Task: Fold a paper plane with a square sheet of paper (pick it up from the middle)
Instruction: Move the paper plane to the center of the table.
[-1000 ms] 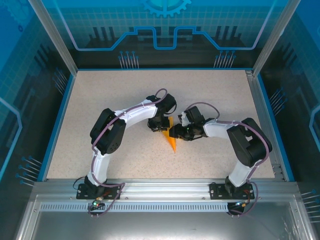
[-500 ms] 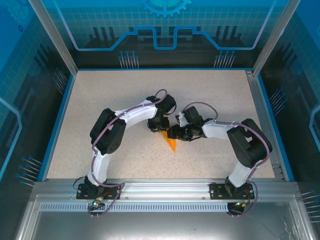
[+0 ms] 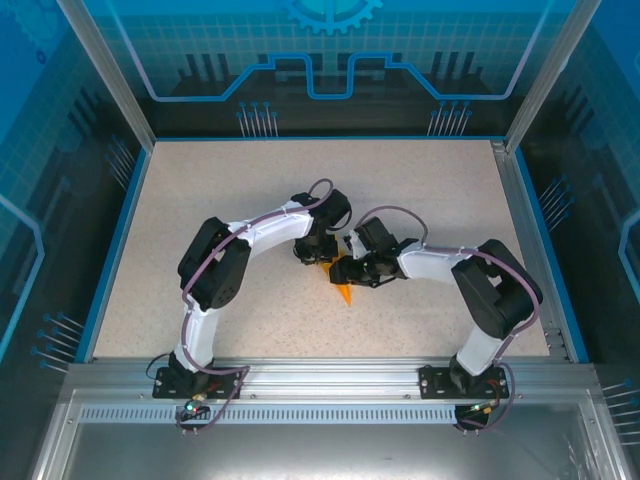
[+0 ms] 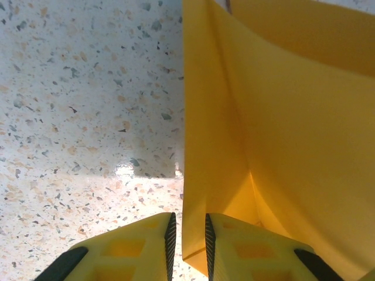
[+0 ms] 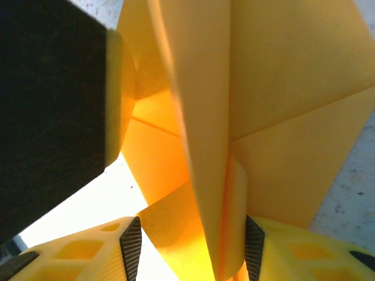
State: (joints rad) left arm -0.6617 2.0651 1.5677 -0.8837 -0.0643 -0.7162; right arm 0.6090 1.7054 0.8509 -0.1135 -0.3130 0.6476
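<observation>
Both bases are bolted at the near edge of the table (image 3: 200, 180).

Left arm (image 3: 215, 268): rises from its base and bends at the elbow. The forearm then runs up and to the right toward the table's middle, and the wrist turns down.

Right arm (image 3: 492, 292): mirrors it. The elbow is out on the right, and the forearm lies low and points left toward the centre.

The paper plane (image 3: 344, 293) is at mid-table between the two wrists. It is orange-yellow and partly folded, with its sharp tip pointing toward the near edge and its wider end up among the fingers.

Right gripper (image 3: 349, 270): comes in from the right and meets the paper just behind the tip. In its wrist view the jaws stand about half apart. The black pads (image 5: 130, 246) stand on either side of a bulging stack of folded layers, but have not closed on it. One layer stands up on edge in front of the lens. A dark, blurred block (image 5: 47, 99) sits to the left of the paper.

Left gripper (image 3: 316, 250): just beyond, it hangs nose-down over the far end of the paper. In its wrist view the yellow fingers (image 4: 135, 249) are nearly closed, leaving only a slit. A folded edge of the plane shows beneath that slit. The sheet fans out to the right above the speckled tabletop and is creased lengthwise.
</observation>
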